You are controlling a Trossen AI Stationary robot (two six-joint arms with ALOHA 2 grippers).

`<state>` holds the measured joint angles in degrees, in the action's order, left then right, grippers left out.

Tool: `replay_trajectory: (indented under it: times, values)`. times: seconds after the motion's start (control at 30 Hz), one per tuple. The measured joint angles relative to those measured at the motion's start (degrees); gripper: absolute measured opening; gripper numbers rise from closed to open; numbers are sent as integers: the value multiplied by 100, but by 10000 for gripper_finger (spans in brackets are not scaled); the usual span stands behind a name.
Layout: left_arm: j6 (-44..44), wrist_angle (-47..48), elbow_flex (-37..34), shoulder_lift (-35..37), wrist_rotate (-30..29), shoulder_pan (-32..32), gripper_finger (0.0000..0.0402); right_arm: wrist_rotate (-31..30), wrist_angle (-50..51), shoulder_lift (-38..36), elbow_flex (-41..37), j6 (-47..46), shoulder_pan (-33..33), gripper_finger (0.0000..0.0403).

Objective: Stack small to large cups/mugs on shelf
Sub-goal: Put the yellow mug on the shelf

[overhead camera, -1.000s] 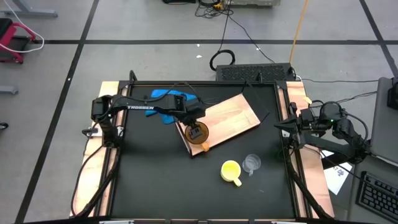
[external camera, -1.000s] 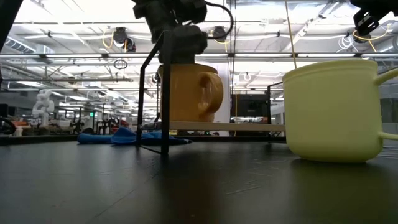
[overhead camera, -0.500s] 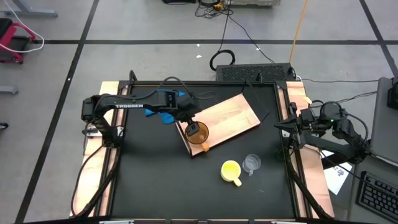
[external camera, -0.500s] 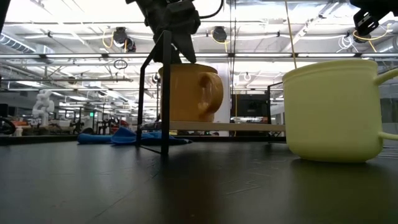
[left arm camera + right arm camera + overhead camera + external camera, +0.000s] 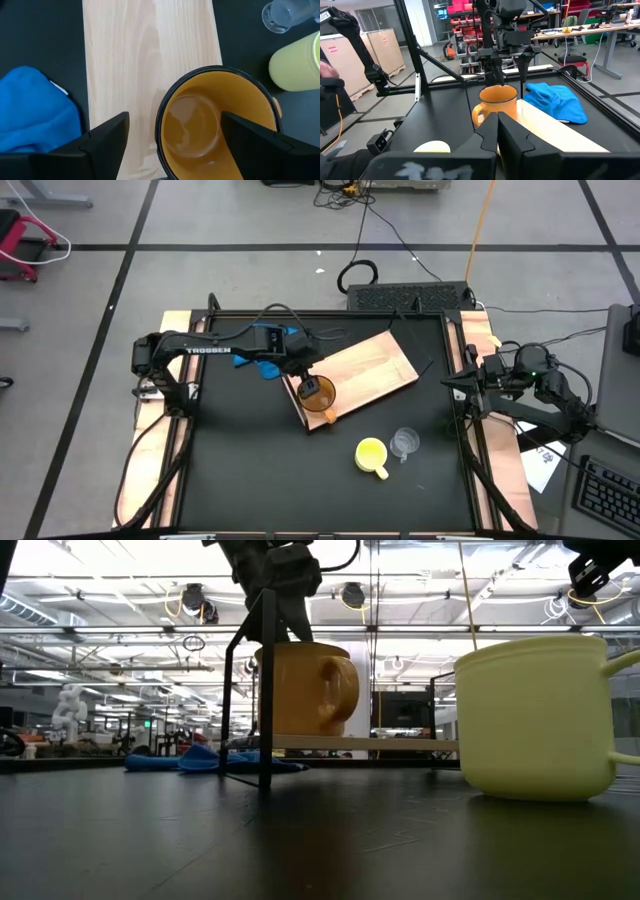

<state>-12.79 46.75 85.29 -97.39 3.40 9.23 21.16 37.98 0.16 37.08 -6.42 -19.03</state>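
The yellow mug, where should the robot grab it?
Probably by its rim, coming straight down from above. The yellow mug stands upright with its mouth open, so one finger could go inside and one outside. Its handle sticks out toward the table's near edge, and the clear cup sits close beside it, so avoid those sides.

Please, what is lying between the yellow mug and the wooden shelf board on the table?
Nothing: in the high view only bare black table separates the yellow mug from the shelf board. The clear cup stands beside the mug, off that line.
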Motion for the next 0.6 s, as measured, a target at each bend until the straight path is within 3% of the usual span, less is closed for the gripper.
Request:
replay_trajectory:
  times: [0.33,0.43,0.6]
  values:
    - [390,741,1086,707,-358,-54,303,-3,2,2,0,-42,2,0]
    - [571,1027,1263,1068,-592,-121,226,-3,2,1,0,-42,0,0]
    - [543,1324,1257,1576,-748,-239,29,-1,0,0,0,-42,0,0]
